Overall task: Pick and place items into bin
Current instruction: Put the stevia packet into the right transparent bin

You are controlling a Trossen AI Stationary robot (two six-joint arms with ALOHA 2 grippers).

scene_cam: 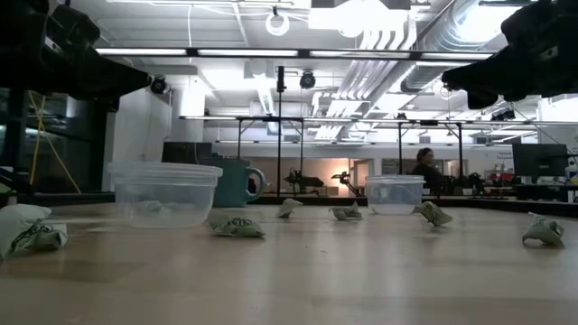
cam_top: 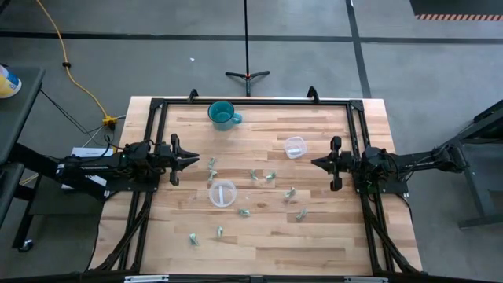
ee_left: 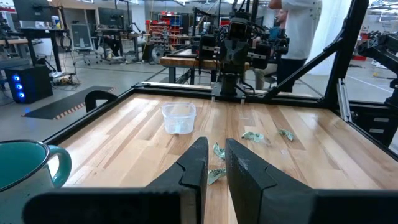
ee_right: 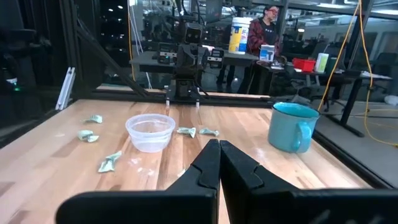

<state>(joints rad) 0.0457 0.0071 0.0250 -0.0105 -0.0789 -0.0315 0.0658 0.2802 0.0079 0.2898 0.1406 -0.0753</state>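
Several tiny pale green-grey pieces lie scattered flat on the wooden table, such as one piece (cam_top: 254,174), another (cam_top: 291,192) and a third (cam_top: 193,238). They also show as a piece (scene_cam: 237,226), a piece (ee_left: 250,136) and a piece (ee_right: 110,162). My left gripper (cam_top: 196,161) (ee_left: 216,155) hovers at the table's left side with a narrow gap between its fingers, empty. My right gripper (cam_top: 314,163) (ee_right: 219,152) hovers at the right side, shut and empty. Both point toward the table's middle, above the pieces.
Two clear plastic containers stand on the table: one (cam_top: 222,192) (scene_cam: 164,191) (ee_right: 150,132) near the middle, one (cam_top: 294,146) (scene_cam: 395,192) (ee_left: 178,117) toward the far right. A teal mug (cam_top: 223,115) (ee_right: 291,126) stands near the far edge. A black frame (cam_top: 154,118) borders the tabletop. People stand beyond the table.
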